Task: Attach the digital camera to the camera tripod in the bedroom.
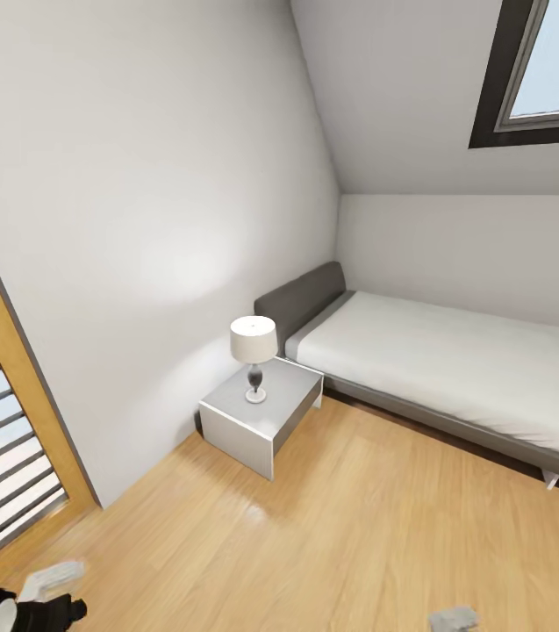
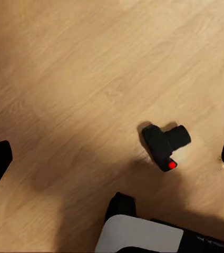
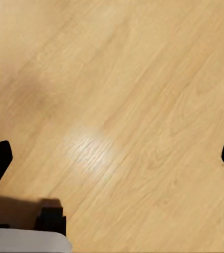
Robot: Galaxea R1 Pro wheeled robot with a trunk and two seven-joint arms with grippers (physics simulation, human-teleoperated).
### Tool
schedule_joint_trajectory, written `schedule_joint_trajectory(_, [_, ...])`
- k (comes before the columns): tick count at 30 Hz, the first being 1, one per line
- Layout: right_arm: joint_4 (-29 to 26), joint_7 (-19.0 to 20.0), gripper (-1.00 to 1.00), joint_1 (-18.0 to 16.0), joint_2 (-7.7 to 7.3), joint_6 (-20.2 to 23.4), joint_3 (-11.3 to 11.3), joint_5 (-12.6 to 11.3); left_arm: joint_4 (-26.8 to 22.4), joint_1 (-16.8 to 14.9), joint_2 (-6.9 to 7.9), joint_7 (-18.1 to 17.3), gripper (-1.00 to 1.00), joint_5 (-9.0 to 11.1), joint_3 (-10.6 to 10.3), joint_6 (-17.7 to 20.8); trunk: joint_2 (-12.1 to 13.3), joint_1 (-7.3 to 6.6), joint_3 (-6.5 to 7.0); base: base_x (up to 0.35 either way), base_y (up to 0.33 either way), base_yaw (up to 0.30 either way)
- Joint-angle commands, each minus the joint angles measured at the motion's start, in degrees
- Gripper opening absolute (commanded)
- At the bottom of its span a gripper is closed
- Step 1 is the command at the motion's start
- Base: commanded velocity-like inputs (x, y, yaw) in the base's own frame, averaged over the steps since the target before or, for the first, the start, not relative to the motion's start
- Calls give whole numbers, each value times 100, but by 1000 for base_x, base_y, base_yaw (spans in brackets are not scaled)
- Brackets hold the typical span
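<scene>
One digital camera [image 2: 165,147] on the wood floor [image 2: 90,79], one bed [image 1: 455,369], both end effectors spread apart, empty.

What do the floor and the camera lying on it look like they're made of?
The floor looks like light wood planks with a satin finish: grain lines run along it and the right wrist view shows a soft glare patch. The digital camera reads as matte black plastic, probably, with no highlights; its button is glossy red.
</scene>
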Motion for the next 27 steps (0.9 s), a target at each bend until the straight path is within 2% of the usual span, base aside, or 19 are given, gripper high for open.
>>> schedule_joint_trajectory(1, [-318, 42, 100, -30, -7, 245, -7, 22, -144, -153, -25, 154, 100, 64, 12, 187, -4, 0, -8, 0, 0, 0])
schedule_joint_trajectory(4, [-1063, 153, 100, -246, -19, 807, -32, -57, -381, -620, -171, 440, 100, 111, 29, 486, -4, 0, -8, 0, 0, 0])
schedule_joint_trajectory(6, [-1402, 253, 100, -487, -18, 1163, -92, -163, -455, -943, -355, 628, 100, 125, 29, 600, -4, 0, -8, 0, 0, 0])
schedule_joint_trajectory(8, [-1611, 364, 100, -773, -21, 1516, -221, -326, -501, -1240, -605, 829, 100, 122, 28, 674, -4, 0, -8, 0, 0, 0])
schedule_joint_trajectory(11, [-1731, 531, 100, -1218, -23, 2003, -531, -640, -541, -1573, -1049, 1172, 100, 112, 21, 739, -4, 0, -8, 0, 0, 0])
schedule_joint_trajectory(15, [-1652, 710, 100, -1692, -12, 2430, -990, -1101, -564, -1792, -1622, 1632, 100, 94, 5, 774, -4, 0, -8, 0, 0, 0])
schedule_joint_trajectory(19, [-1712, 838, 100, -1959, 32, 2659, -1245, -1598, -585, -1894, -2113, 1959, 100, 86, -58, 783, -4, 0, -8, 0, 0, 0])
schedule_joint_trajectory(20, [-1753, 852, 100, -1985, 40, 2684, -1269, -1663, -590, -1904, -2166, 1989, 100, 84, -75, 783, -4, 0, -8, 0, 0, 0])
schedule_joint_trajectory(21, [-2263, 898, 100, -2056, 49, 2792, -1251, -1855, -649, -1934, -2321, 2068, 100, 111, -130, 778, -4, 0, -8, 0, 0, 0])
schedule_joint_trajectory(27, [-2587, 910, 100, -2079, 34, 2978, -924, -1905, -765, -1941, -2385, 2098, 100, 125, -151, 783, -4, 0, -8, 0, 0, 0])
